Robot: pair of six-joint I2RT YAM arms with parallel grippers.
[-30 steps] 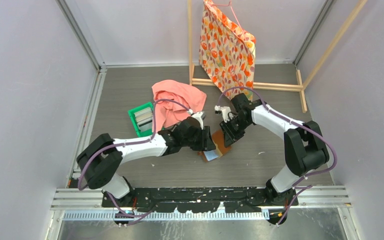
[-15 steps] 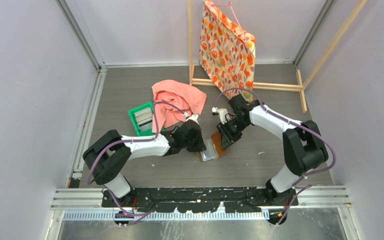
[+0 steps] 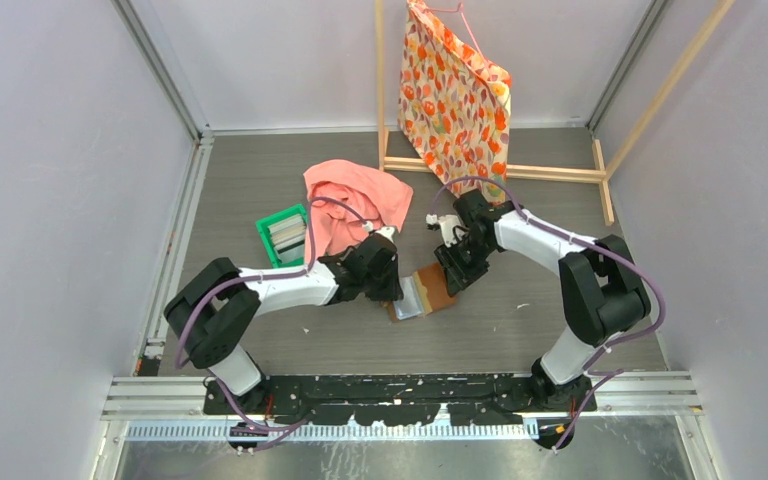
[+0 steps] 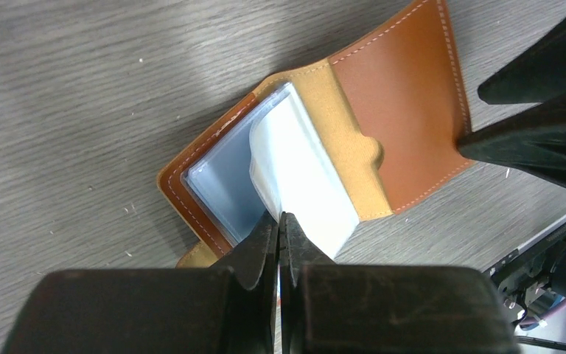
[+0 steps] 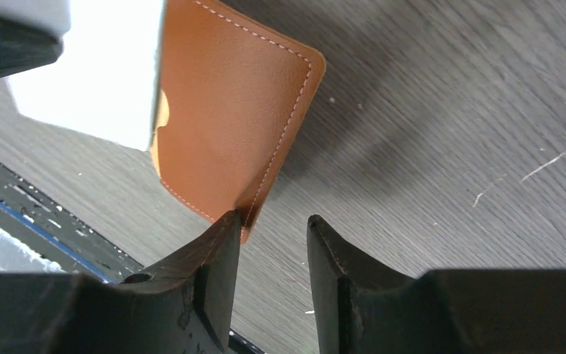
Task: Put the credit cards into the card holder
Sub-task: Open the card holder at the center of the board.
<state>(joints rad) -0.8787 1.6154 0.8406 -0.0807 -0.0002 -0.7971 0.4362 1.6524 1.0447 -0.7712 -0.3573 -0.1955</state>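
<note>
**Q:** Where is the card holder relative to your grippers?
**A:** The card holder [image 3: 422, 292] lies open at about mid-bench, between my two grippers.

**Q:** Left gripper condition?
**A:** My left gripper [image 4: 280, 220] is pinched closed on one edge of one of the holder's plastic sleeves.

**Q:** Right gripper?
**A:** My right gripper [image 5: 271, 221] is slightly parted and grips nothing. One finger touches the brown flap's corner.

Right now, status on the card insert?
Left gripper shut on plastic sleeve of the open card holder. Right gripper open, finger at flap corner. No obstruction seen.
</note>
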